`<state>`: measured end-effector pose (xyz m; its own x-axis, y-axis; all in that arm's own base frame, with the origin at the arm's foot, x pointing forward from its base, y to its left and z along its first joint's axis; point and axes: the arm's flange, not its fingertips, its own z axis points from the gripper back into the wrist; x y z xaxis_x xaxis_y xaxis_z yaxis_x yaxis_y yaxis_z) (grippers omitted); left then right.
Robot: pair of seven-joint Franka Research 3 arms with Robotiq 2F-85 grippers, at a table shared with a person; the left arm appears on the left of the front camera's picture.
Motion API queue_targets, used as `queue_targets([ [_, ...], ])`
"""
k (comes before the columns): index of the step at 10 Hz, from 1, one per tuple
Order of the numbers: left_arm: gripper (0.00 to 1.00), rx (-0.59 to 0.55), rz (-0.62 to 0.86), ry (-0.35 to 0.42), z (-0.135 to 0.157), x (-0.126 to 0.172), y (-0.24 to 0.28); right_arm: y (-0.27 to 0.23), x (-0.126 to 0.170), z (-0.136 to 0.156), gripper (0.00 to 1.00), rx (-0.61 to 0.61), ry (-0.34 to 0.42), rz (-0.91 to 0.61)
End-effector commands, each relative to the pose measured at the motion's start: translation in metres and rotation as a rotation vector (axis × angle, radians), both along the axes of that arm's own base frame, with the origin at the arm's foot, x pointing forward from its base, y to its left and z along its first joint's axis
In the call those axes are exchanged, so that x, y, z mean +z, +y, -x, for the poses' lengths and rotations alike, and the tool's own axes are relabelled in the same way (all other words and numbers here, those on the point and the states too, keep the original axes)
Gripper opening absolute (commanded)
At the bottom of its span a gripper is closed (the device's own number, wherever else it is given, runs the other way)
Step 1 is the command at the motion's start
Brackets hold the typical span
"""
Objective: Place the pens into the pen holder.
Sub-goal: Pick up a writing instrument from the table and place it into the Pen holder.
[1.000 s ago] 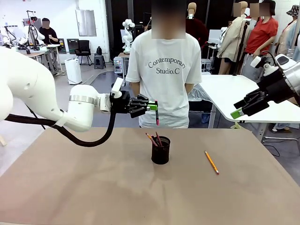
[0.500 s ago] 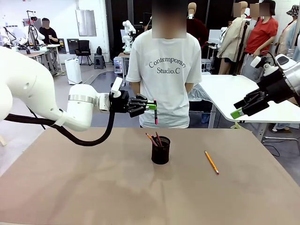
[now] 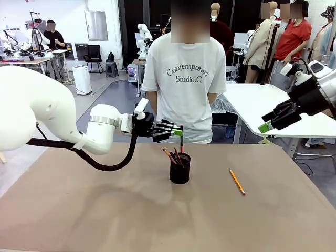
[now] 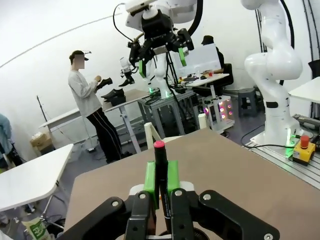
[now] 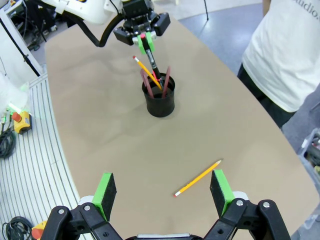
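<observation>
Centre frame, your left gripper (image 3: 176,131) clamps the black pen (image 3: 181,140) upright over the pen holder (image 3: 180,169); next, likely lower and release. Upper right, your right gripper (image 3: 269,122) hangs spread wide; an orange pencil (image 3: 237,181) lies lower right

Left gripper (image 4: 160,181), its green pads (image 4: 150,177) closed on the black pen with a red end (image 4: 159,159), which stands upright between them, red end uppermost, over the brown table (image 4: 225,165).
</observation>
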<state>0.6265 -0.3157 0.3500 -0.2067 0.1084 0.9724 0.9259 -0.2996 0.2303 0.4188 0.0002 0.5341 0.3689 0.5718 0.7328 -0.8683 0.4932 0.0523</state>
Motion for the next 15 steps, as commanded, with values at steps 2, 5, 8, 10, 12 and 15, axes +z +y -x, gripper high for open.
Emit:
queue_targets([
  [2, 0.10, -0.042, -0.021, 0.021, -0.012, 0.000, -0.005, 0.002, 0.000, 0.000, 1.00, 0.005, -0.011, -0.030],
  [5, 0.68, -0.036, -0.017, 0.011, -0.010, 0.003, -0.002, 0.002, 0.000, 0.000, 1.00, 0.005, -0.011, -0.030],
  [8, 1.00, -0.045, -0.020, -0.003, -0.007, 0.007, 0.001, 0.002, 0.000, 0.000, 1.00, 0.005, -0.011, -0.030],
  [10, 1.00, -0.054, -0.033, -0.010, -0.004, 0.010, 0.002, 0.002, 0.000, 0.000, 1.00, 0.005, -0.011, -0.030],
  [12, 1.00, -0.053, -0.051, -0.016, 0.000, 0.013, 0.002, 0.002, 0.000, 0.000, 1.00, 0.005, -0.011, -0.030],
  [15, 1.00, -0.043, -0.038, -0.019, -0.007, 0.009, -0.003, 0.002, 0.000, 0.000, 1.00, 0.005, -0.011, -0.030],
])
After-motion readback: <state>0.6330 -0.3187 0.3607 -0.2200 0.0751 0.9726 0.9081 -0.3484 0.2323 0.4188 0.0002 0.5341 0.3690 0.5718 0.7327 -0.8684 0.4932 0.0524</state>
